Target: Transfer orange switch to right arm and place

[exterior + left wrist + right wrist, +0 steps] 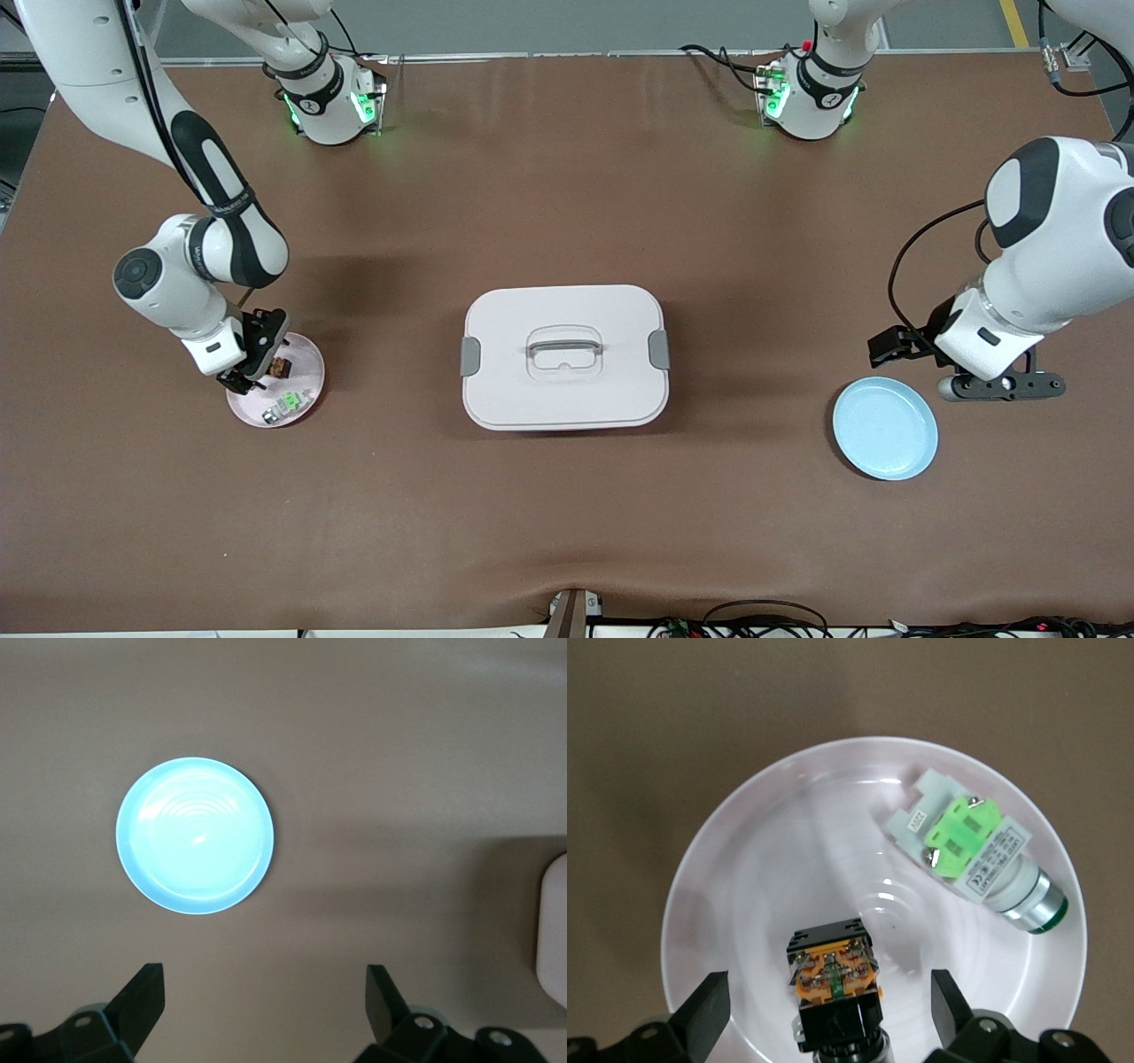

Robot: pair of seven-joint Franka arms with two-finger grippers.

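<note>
The orange switch point(281, 366), a tiny black block with an orange-brown face, lies on the pink plate point(304, 383) toward the right arm's end of the table. In the right wrist view the switch point(833, 979) lies on the plate point(771, 859) between the spread fingers point(713, 1001), and neither finger touches it. My right gripper point(251, 377) point(831, 1005) is open, low over that plate. My left gripper point(1001, 387) point(266, 1001) is open and empty, up over bare table beside the blue plate point(886, 428) point(195, 835).
A silvery part with a green face point(285, 405) point(974, 850) lies on the same pink plate, nearer to the front camera than the switch. A white lidded box with a handle point(564, 357) point(554, 921) stands mid-table.
</note>
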